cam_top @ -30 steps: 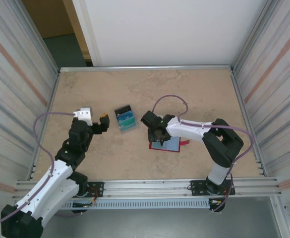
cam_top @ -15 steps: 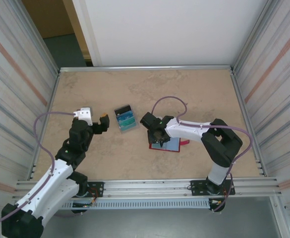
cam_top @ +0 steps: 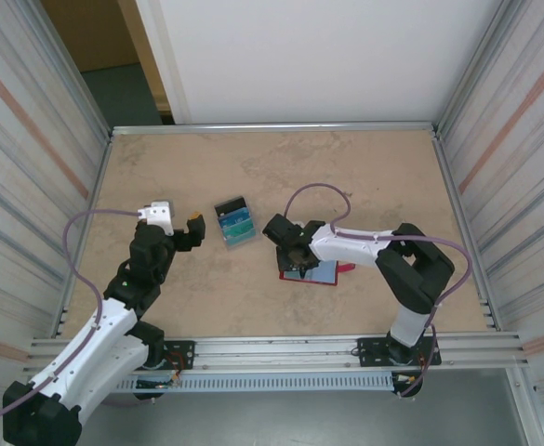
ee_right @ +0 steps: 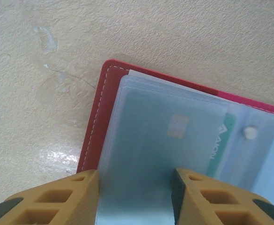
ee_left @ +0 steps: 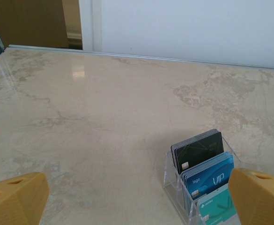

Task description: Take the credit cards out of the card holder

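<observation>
The card holder (cam_top: 320,275) lies open on the table, its dark-red cover (ee_right: 92,136) under pale blue-grey sleeves. A credit card (ee_right: 151,136) with a gold chip shows through the top sleeve. Its teal edge (ee_right: 219,140) peeks out to the right. My right gripper (cam_top: 297,254) (ee_right: 136,197) is low over the holder's left page, jaws half closed. Its fingertips (ee_right: 83,192) flank a strip of the sleeve, and whether they squeeze it is unclear. My left gripper (cam_top: 190,232) (ee_left: 137,201) hangs wide open and empty to the left of the card rack.
A clear plastic rack (cam_top: 235,224) (ee_left: 174,180) holds black, blue and teal cards upright between the two arms. Metal walls (cam_top: 76,167) fence the table on both sides. A rail (cam_top: 281,351) runs along the near edge.
The right gripper has barely moved over the holder and its jaws have narrowed. The left arm has not moved.
</observation>
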